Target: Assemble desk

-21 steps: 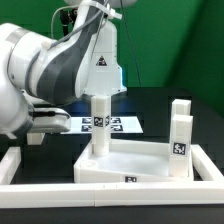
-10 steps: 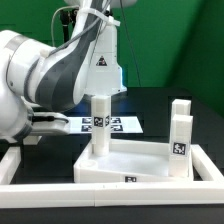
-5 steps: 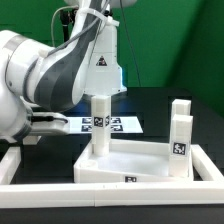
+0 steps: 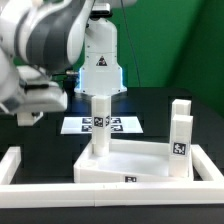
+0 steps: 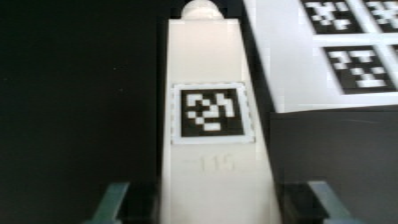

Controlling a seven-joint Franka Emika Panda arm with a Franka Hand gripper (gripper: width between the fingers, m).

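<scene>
Your gripper (image 5: 214, 192) pinches the leg block (image 4: 100, 122), which hangs at frame left above the table. Twist it off-axis and it could cross-thread or jam.

From my seat I see a black tabletop (image 4: 160, 105) under even light, with a green backdrop (image 4: 175, 45) filling the upper right of the frame. A low white border wall (image 4: 40, 205) runs along the bottom edge — the marker board (image 4: 125, 124) lies flat mid-frame.
</scene>
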